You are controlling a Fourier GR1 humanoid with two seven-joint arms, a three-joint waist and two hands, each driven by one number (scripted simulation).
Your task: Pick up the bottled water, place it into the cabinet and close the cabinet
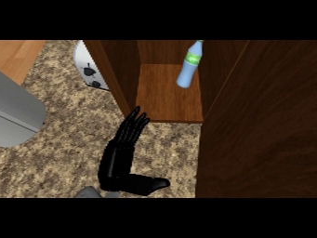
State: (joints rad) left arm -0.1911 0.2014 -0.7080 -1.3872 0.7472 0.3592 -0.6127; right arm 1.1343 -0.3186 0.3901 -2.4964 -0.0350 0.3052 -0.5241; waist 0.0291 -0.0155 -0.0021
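The bottled water (189, 65), pale blue with a green label, stands upright inside the open wooden cabinet (168, 100), at the right of its shelf. The cabinet's dark door (270, 121) stands open and fills the right side of the view. My left hand (123, 155) lies over the granite counter just in front of the cabinet's lower left corner. Its fingers are straight and point toward the shelf's front edge, with the thumb out to the right, and it holds nothing. My right hand does not show.
A white toaster (89, 69) sits on the counter just left of the cabinet's side wall. A grey metal object (6, 109) fills the left edge. Speckled counter (64, 139) lies between it and my hand.
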